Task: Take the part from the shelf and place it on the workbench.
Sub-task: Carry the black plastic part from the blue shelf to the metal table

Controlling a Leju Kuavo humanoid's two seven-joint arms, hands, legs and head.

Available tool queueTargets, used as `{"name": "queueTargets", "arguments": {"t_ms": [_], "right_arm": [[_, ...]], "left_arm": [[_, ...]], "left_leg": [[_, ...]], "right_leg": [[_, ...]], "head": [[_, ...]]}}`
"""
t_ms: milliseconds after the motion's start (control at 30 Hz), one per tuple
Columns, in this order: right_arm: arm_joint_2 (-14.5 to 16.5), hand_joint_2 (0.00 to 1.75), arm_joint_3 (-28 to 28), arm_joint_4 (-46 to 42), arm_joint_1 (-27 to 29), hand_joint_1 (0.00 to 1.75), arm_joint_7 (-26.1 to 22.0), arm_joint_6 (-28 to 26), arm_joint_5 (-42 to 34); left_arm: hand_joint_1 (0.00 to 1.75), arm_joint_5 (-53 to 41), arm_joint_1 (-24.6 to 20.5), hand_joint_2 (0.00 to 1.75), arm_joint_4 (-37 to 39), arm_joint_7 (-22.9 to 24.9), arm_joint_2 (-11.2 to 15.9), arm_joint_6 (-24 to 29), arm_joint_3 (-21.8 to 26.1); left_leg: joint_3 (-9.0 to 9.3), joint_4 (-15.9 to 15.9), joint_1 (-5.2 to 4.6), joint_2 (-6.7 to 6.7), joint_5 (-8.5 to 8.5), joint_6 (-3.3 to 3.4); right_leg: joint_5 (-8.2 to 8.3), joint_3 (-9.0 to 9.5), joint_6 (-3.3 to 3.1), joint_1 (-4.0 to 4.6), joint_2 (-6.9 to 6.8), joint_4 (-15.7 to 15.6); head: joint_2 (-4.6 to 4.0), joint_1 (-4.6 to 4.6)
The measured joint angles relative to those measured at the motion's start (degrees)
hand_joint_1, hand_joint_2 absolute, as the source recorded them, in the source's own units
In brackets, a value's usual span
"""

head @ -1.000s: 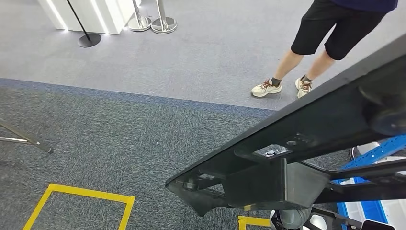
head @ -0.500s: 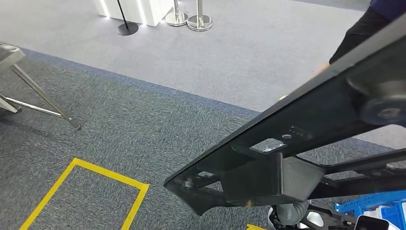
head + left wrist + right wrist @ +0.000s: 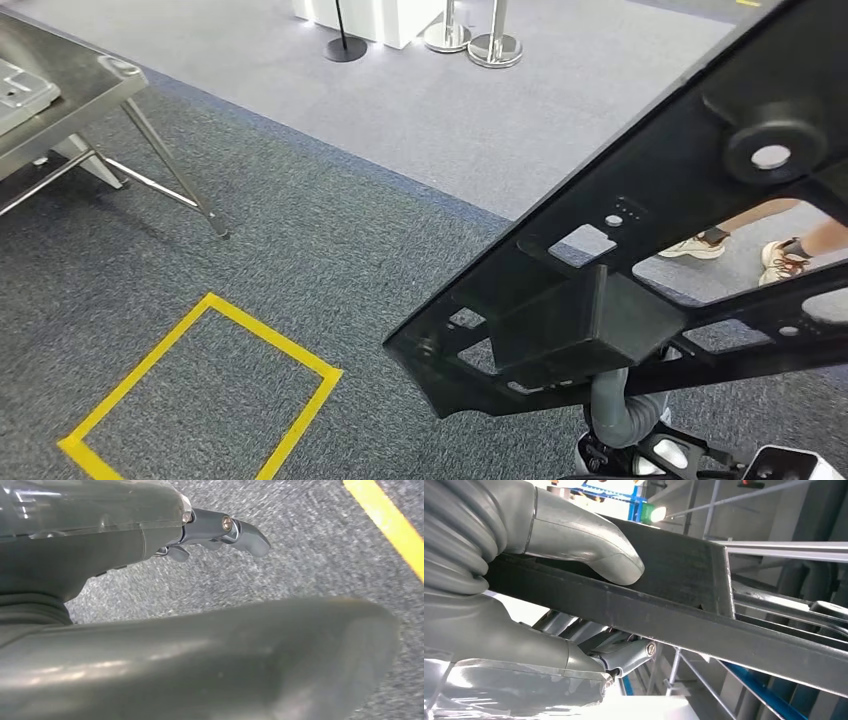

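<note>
Presently, item carried: a long black frame part [image 3: 640,250], cut with square openings and round holes, spanning the right half of the head view from lower centre to the upper right corner. It is off the shelf and not yet on the workbench.

Right hand [image 3: 549,580]: the part's edge is clamped between the thick thumb above and the darker fingers [image 3: 624,657] below.

Left hand [image 3: 150,535]: seen over grey carpet, nothing held; fingers [image 3: 240,530] appear loosely extended, though how far apart cannot be told.

Destination: a steel workbench [image 3: 80,95] on splayed legs, upper left of the head view, well apart from the part. A yellow taped floor square [image 3: 210,390] lies lower left.

Step judged: carrying and turning toward the bench. Next called for: a continued approach, then lowering of the long part level onto the top.

Differences from the earlier frames: the whole view has swung, so the camera has turned. The workbench has come into frame, and the person's shoes [image 3: 700,245] are now glimpsed through the part's opening.
</note>
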Motion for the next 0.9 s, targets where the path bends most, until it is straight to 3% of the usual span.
{"name": "queueTargets", "arguments": {"t_ms": [67, 133, 200, 233, 300, 333, 400, 433, 500, 567, 633, 700, 733, 767, 833, 900], "right_arm": [[0.0, 1.75, -0.7, 0.9, -1.0, 1.75, 0.0, 0.1, 0.1], [-0.1, 1.75, -1.3, 2.3, -2.1, 1.75, 0.0, 0.1, 0.2], [-0.2, 1.75, -1.6, 4.3, -3.3, 1.75, 0.0, 0.2, 0.3], [-0.2, 1.75, -1.6, 5.2, -4.1, 1.75, 0.1, 0.4, 0.4], [-0.2, 1.75, -1.2, 6.8, -5.7, 1.75, 0.1, 0.7, 0.7], [-0.3, 1.75, -0.8, 7.3, -6.4, 1.75, 0.1, 0.8, 0.8], [-0.3, 1.75, 0.4, 8.3, -7.7, 1.75, 0.1, 1.0, 0.8], [-0.3, 1.75, 1.0, 8.6, -8.1, 1.75, 0.1, 1.1, 0.9], [-0.4, 1.75, 2.1, 9.2, -8.7, 1.75, 0.1, 1.3, 0.8], [-0.4, 1.75, 3.2, 9.4, -9.5, 1.75, 0.0, 1.8, 0.6], [-0.5, 1.75, 4.5, 9.5, -10.1, 1.75, 0.0, 2.3, 0.2], [-0.7, 1.75, 5.6, 9.3, -10.3, 1.75, 0.0, 2.6, -0.4], [-0.8, 1.75, 6.2, 9.1, -10.4, 1.75, 0.0, 2.7, -0.7], [-1.0, 1.75, 6.8, 8.8, -10.6, 1.75, 0.0, 2.8, -0.9], [-1.3, 1.75, 8.0, 7.9, -11.2, 1.75, 0.0, 2.8, -1.3], [-1.6, 1.75, 9.0, 7.2, -11.8, 1.75, 0.0, 2.8, -1.7]], "left_arm": [[0.00, -0.3, 0.0, 0.00, 0.0, -0.1, 0.0, 0.0, 0.0], [0.00, -0.5, -0.3, 0.00, 0.0, -0.4, 0.0, 0.0, 0.0], [0.00, -0.7, -0.5, 0.00, 0.0, -0.5, -0.1, -0.1, 0.0], [0.00, -0.7, -0.5, 0.00, 0.0, -0.5, -0.1, -0.1, 0.0], [0.00, -0.7, -0.5, 0.00, 0.0, -0.6, -0.1, -0.2, 0.0], [0.00, -0.8, -0.5, 0.00, 0.0, -0.6, 0.0, -0.2, 0.0], [0.00, -0.8, -0.7, 0.00, 0.0, -0.6, 0.0, -0.2, 0.1], [0.00, -0.8, -0.8, 0.00, 0.0, -0.6, 0.1, -0.2, 0.1], [0.00, -0.7, -0.6, 0.00, 0.0, -0.6, 0.0, -0.1, 0.2], [0.00, -0.7, -0.4, 0.00, 0.0, -0.5, -0.1, 0.0, 0.3], [0.00, -0.6, -0.5, 0.00, 0.0, -0.4, -0.3, 0.2, 0.5], [0.00, -0.5, -0.7, 0.00, 0.0, -0.4, -0.5, 0.3, 0.7], [0.00, -0.5, -0.6, 0.00, 0.0, -0.4, -0.6, 0.3, 0.9], [0.00, -0.5, -0.6, 0.00, 0.0, -0.5, -0.7, 0.3, 1.0], [0.00, -0.6, -0.5, 0.00, 0.0, -0.6, -0.9, 0.2, 1.2], [0.00, -0.7, -0.6, 0.00, 0.0, -0.8, -1.0, 0.0, 1.3]], "left_leg": [[-1.25, 2.5, -0.12, 2.83, -1.54, -0.51], [-4.54, 9.2, -0.11, 5.93, -4.90, -0.86], [-7.57, 15.2, 0.01, 6.61, -6.81, -1.04], [-7.72, 15.5, 0.02, 6.74, -6.22, -0.99], [-4.70, 9.6, -0.11, 7.56, -2.54, -0.52], [-2.56, 5.5, -0.41, 8.92, -1.04, -0.07], [-0.03, 0.3, -1.11, 10.89, 0.29, 0.80], [0.10, -0.3, -1.38, 11.11, 0.07, 1.08], [0.14, -0.7, -1.23, 9.77, 0.35, 1.45], [0.67, -1.5, -0.76, 8.54, 0.81, 1.89], [0.88, -1.9, -0.50, 7.32, 1.08, 2.18], [0.81, -1.8, -0.48, 5.85, 1.11, 2.26], [0.81, -1.7, -0.46, 5.03, 1.08, 2.22], [0.85, -1.5, -0.42, 4.20, 1.02, 2.13], [0.83, -1.0, -0.28, 2.63, 0.76, 1.76], [0.26, -0.2, -0.27, 1.26, 0.53, 1.16]], "right_leg": [[0.22, 0.24, -0.72, -0.07, -1.45, -0.5], [0.18, 0.32, -1.12, 0.11, -3.10, -0.6], [0.05, 0.34, -1.31, 0.36, -4.83, -0.6], [-0.02, 0.39, -1.35, 0.47, -5.61, -0.6], [-0.20, 0.66, -1.33, 0.70, -6.98, -0.6], [-0.34, 0.85, -1.24, 0.84, -7.60, -0.6], [-0.58, 1.11, -0.82, 1.11, -8.76, -0.6], [-0.66, 1.20, -0.56, 1.19, -9.35, -0.7], [-0.89, 1.51, 0.02, 1.22, -10.25, -0.8], [-2.24, 1.10, 0.62, 1.08, -8.12, 1.0], [-5.65, -1.83, 0.98, 0.83, -4.66, 7.4], [-8.33, -5.75, 1.15, 0.69, -3.58, 14.8], [-8.06, -6.70, 1.22, 0.63, -3.52, 16.2], [-6.51, -6.49, 1.26, 0.54, -3.44, 15.0], [-1.87, -3.44, 1.26, 0.15, -2.13, 7.4], [0.46, -1.05, 1.06, -0.14, 0.14, 1.4]], "head": [[0.00, -0.01], [0.00, -0.01], [0.00, 0.00], [0.00, 0.00], [0.00, -0.01], [0.00, 0.00], [0.00, -0.01], [0.00, -0.01], [0.01, 0.00], [0.01, 0.00], [0.00, 0.01], [0.00, 0.01], [0.00, 0.01], [0.00, 0.01], [0.00, 0.01], [0.00, 0.00]]}}
